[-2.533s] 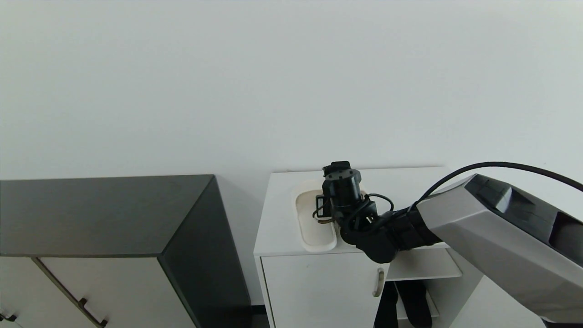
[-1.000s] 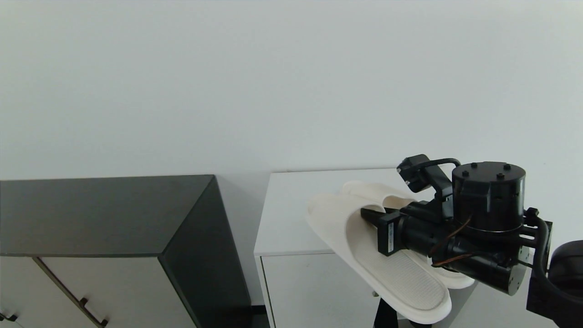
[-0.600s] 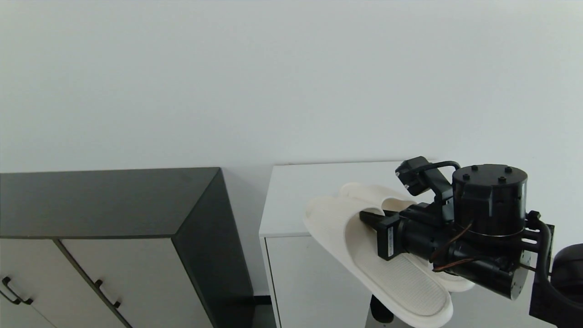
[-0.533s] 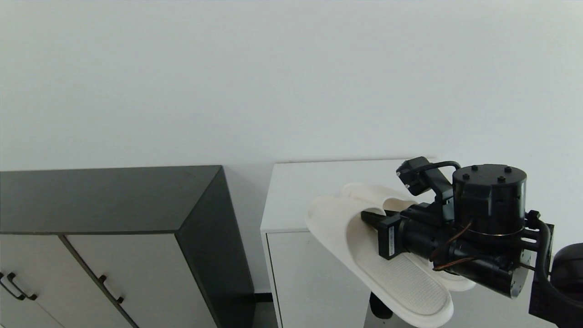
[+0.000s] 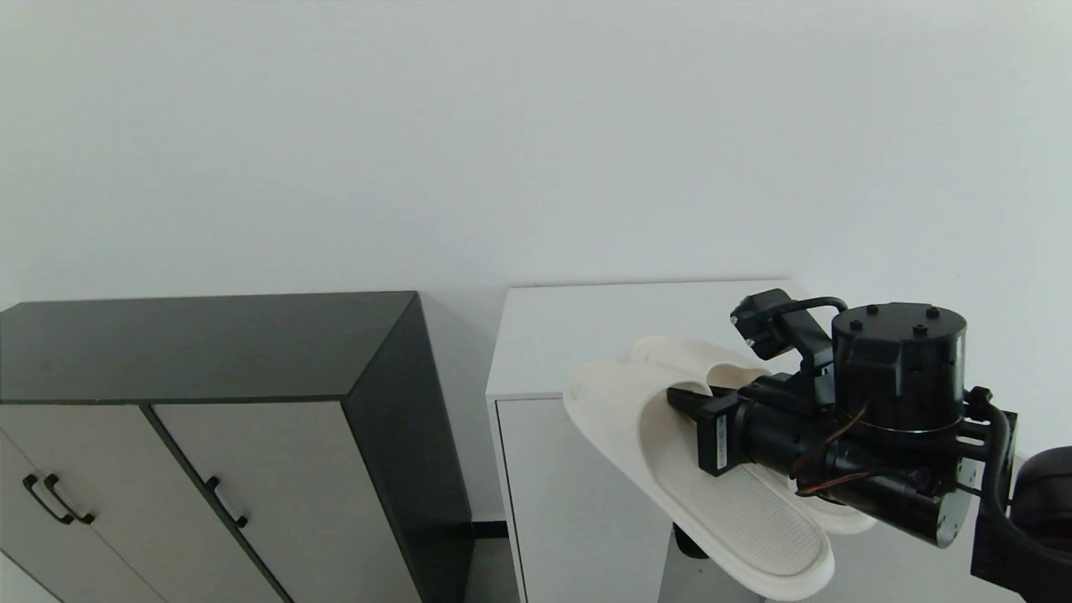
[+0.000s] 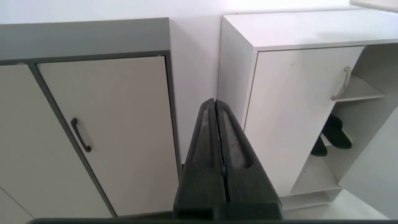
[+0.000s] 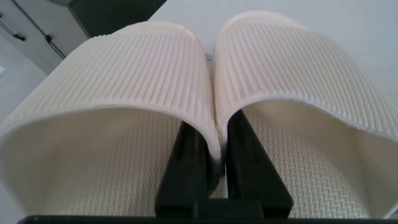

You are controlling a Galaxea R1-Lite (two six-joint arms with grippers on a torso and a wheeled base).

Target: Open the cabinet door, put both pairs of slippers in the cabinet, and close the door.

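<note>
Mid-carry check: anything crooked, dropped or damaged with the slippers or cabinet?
Nothing damaged or dropped. The cream slippers hang tilted, heels low, pinched together at their inner upper edges by the right pincer. The black slippers sit inside the open white cabinet.

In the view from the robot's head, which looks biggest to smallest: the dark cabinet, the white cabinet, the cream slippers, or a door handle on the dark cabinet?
1. dark cabinet
2. white cabinet, partly hidden
3. cream slippers, nearer the camera, so they look enlarged
4. door handle
</note>
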